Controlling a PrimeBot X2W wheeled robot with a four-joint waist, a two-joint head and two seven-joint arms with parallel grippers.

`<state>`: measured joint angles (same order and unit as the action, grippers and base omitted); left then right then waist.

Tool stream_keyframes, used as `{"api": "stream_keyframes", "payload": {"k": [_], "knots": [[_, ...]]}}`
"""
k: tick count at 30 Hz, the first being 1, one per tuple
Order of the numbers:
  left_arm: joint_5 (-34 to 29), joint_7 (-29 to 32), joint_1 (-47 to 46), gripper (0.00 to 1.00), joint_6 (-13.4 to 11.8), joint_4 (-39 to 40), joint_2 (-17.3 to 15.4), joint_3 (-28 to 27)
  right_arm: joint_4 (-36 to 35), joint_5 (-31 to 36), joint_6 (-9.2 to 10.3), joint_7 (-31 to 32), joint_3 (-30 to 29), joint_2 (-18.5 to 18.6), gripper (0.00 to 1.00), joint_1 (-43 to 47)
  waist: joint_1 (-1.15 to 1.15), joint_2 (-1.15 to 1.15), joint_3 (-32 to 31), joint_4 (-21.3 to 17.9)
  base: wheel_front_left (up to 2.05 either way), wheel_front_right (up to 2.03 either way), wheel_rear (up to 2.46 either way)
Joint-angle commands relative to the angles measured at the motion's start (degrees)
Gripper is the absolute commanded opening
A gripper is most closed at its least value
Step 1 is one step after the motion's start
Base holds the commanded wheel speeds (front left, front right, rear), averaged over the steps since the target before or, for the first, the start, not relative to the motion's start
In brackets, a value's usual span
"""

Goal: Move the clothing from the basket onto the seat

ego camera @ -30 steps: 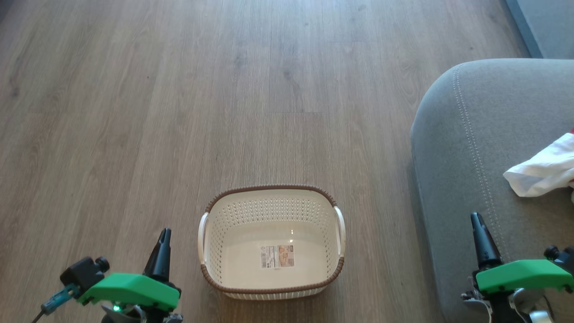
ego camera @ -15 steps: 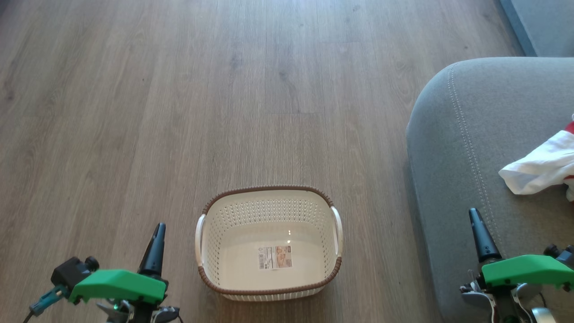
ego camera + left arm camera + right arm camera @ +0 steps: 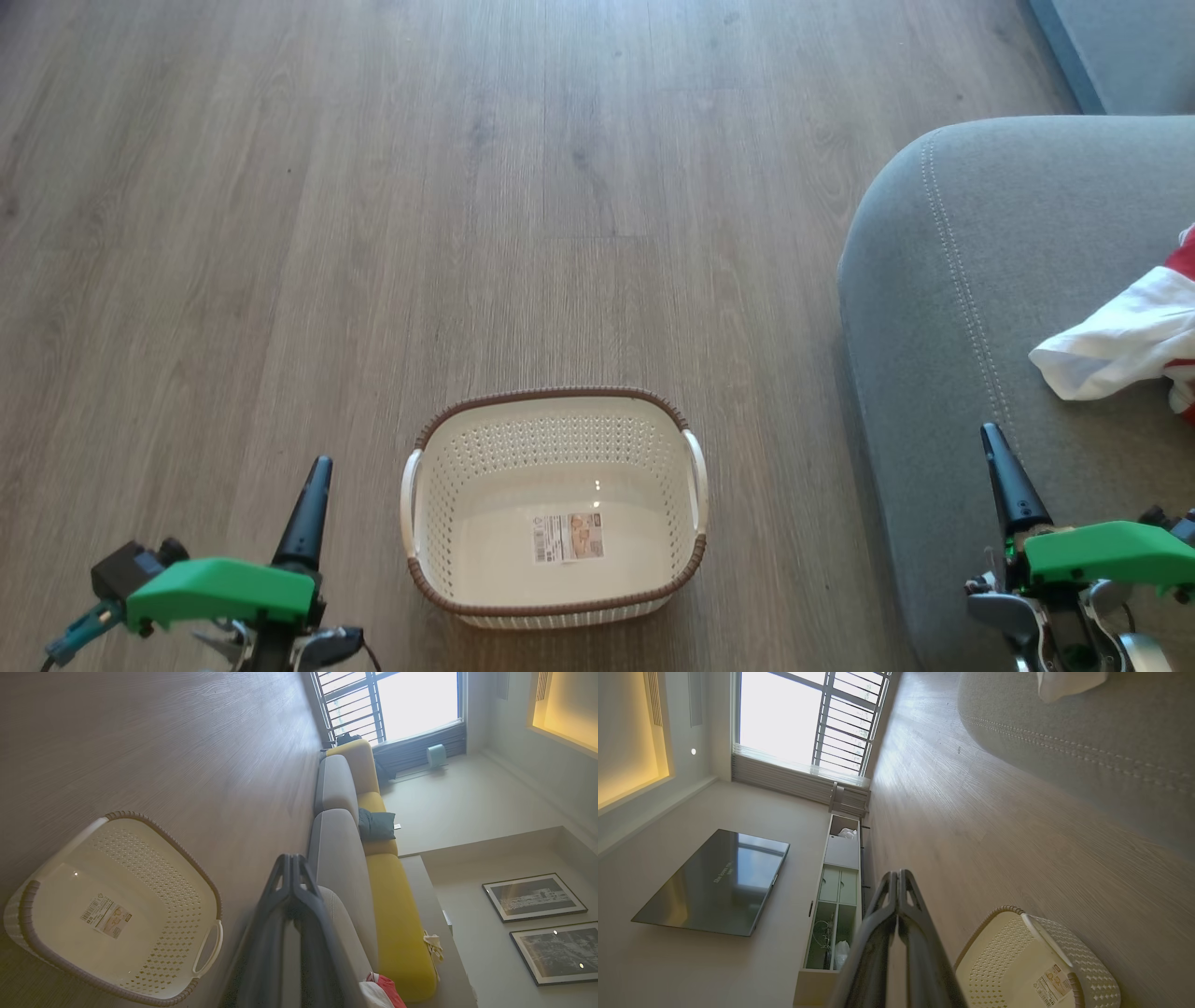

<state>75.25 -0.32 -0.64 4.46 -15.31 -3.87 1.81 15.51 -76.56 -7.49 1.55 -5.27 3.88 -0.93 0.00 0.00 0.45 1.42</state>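
Against one second ago: the whole head view has drifted slightly left, so the camera turned. A little more of the clothing [image 3: 1111, 350] shows at the right edge. The left gripper [image 3: 319, 471] sits further left of the basket [image 3: 551, 395] than it did.

Materials:
- Basket: cream perforated plastic, rounded rectangle, brown braided-look rim, two side handles, label sticker [image 3: 568, 538] on its bare bottom.
- Seat [image 3: 980, 280]: grey woven upholstery, rounded corner, pale double stitching.
- Clothing: soft, crumpled, white panel with red at its right edge.
- Floor [image 3: 467, 187]: grey-brown wood-grain planks.

Positions:
- The clothing lies on the seat, beyond and right of the right gripper [image 3: 992, 443], not touching it.
- The basket stands on the floor between the two grippers, nearer the left one.
- Both pairs of jaws are pressed together, pinching nothing.
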Motion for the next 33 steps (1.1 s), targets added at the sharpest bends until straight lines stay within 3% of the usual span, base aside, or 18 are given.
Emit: {"api": "stream_keyframes", "payload": {"k": [1, 28, 33], "knots": [[1.83, 0.52, -3.55, 0.0, 0.6, 1.72, -0.76, -2.16, -1.64, -1.7, 0.0, 0.49, 0.47, 0.04, 0.0, -3.43, 0.0, 0.0, -0.02, -0.08, 0.0, 0.0, 0.0], [18.76, 5.03, -5.37, 0.0, 3.03, 1.36, -0.6, -6.11, -1.49, -15.71, 0.0, 4.83, -1.13, -0.88, 0.0, -5.24, 0.0, 0.0, -0.27, -1.42, 0.0, 0.0, 0.0], [18.65, 5.14, -5.37, 0.0, 3.03, 1.36, -0.51, -6.24, -1.49, -15.7, 0.0, 4.84, -1.14, -0.89, 0.0, -5.25, 0.0, 0.0, -0.27, -1.42, 0.0, 0.0, 0.0]]}}
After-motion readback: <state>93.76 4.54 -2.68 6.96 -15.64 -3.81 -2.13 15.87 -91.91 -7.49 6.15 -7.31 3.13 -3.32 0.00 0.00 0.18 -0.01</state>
